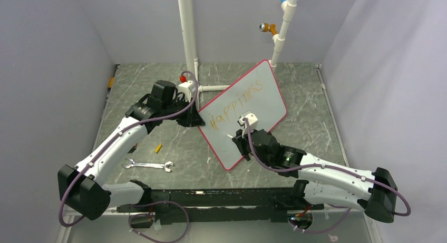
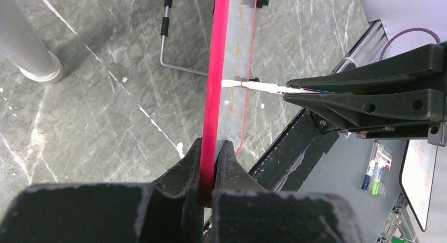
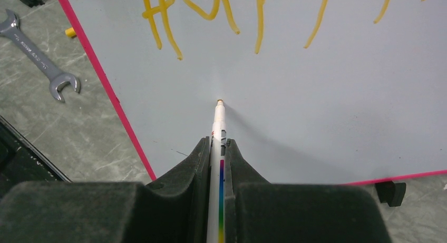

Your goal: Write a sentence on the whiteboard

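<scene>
The whiteboard (image 1: 263,95), white with a thin red-pink frame, stands tilted on the table. Orange lettering (image 1: 237,103) on it, the sentence, reads about "Happiness" in one line. My left gripper (image 1: 196,118) is shut on the board's left edge; the left wrist view shows the red frame (image 2: 217,69) pinched between the jaws of my left gripper (image 2: 210,153). My right gripper (image 3: 217,145) is shut on a white marker (image 3: 219,122) with a rainbow stripe. The marker's tip (image 3: 220,101) is at the board's surface (image 3: 316,111), just below the first letters (image 3: 211,11).
A wrench (image 1: 148,165) and a small yellow cap (image 1: 158,147) lie on the table left of the board. White pipe posts (image 1: 188,37) rise behind the board. A black rail (image 1: 221,198) runs along the near edge. Grey walls close in on three sides.
</scene>
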Robot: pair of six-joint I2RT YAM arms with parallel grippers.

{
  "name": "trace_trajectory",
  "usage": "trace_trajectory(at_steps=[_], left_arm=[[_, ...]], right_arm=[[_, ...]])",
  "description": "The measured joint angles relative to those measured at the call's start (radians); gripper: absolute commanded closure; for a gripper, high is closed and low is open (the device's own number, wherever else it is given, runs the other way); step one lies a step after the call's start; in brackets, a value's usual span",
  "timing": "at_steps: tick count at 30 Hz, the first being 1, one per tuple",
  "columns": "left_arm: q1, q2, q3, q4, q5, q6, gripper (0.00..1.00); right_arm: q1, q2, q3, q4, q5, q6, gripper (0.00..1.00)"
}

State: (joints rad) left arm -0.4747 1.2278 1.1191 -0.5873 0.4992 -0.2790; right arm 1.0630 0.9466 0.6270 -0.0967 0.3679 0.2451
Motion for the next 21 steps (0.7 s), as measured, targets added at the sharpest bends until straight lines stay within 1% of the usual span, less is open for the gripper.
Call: trace_trajectory(at_steps=[14, 21], left_arm=[[0.008, 0.003, 0.000, -0.008, -0.010, -0.006, 1.00], [0.008, 0.003, 0.000, -0.007, -0.010, -0.006, 1.00]], right_arm=[[-0.002, 0.027, 0.010, 0.014, -0.034, -0.026, 1.00], [-0.002, 0.019, 0.000, 0.016, -0.105, -0.021, 1.00]])
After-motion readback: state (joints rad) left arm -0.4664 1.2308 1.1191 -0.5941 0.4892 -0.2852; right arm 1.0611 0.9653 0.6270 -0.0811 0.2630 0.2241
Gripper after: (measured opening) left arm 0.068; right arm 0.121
